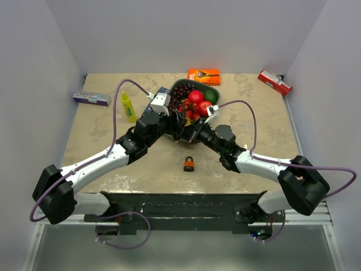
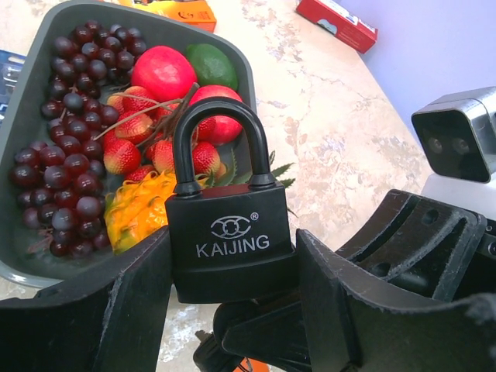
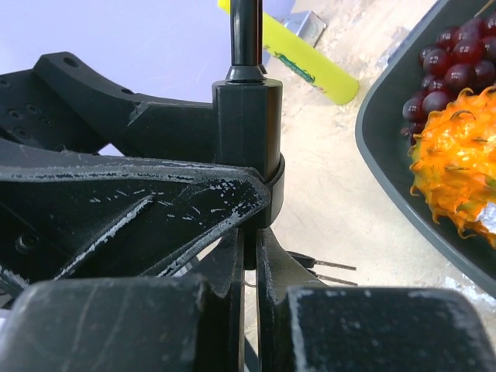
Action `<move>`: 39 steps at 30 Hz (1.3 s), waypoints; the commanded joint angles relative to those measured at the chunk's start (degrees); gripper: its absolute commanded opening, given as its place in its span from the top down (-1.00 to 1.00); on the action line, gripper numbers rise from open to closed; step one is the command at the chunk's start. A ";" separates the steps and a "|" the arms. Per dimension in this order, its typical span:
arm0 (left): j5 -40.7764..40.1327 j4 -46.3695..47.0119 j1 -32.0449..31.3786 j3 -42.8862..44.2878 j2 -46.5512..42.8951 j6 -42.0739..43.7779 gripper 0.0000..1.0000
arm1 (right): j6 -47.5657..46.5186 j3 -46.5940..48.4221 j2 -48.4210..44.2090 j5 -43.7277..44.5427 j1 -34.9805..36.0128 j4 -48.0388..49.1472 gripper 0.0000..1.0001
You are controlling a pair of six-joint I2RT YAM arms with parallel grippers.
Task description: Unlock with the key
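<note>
Black fingers point(image 2: 101, 310) fill the bottom of the left wrist view: that's the left hand point(image 2: 232, 267) clamped on both flanks of the padlock point(image 2: 231, 240), holding it clear of the worktop point(image 2: 341, 116). In the wide shot, both arms reach in and meet just in front of the grey tray point(image 2: 19, 116) of fake fruit.

Now the geometry that matters. The padlock's long axis runs from shackle to base. The shackle points away toward the tray, closed, with both legs seated. The base end faces the right hand point(image 3: 248, 256). From the right wrist view the lock shows edge-on, dead ahead of the fingertips and right on that axis. So the right hand is the one lined up with the keyway, and my read is that the next move calls for a twist about that axis.

The right hand's fingers are drawn together to a bare sliver. Whether the key is nipped in there I cannot tell, because the pads hide it, and the keyway is hidden too.

A second, smaller padlock point(image 1: 189, 164) with an orange body lies on the worktop between the arms, nearer their bases.

Writing: white "KAIJING" across the held lock's face, with a linked-rings logo and a registered mark above it. The print on the yellow bottle point(image 3: 310, 62) is too small to read.
</note>
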 commanded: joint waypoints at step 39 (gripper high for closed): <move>20.65 4.01 -4.75 -5.50 -7.80 2.83 1.00 | -5.60 -4.83 -7.72 8.27 -7.99 30.54 1.00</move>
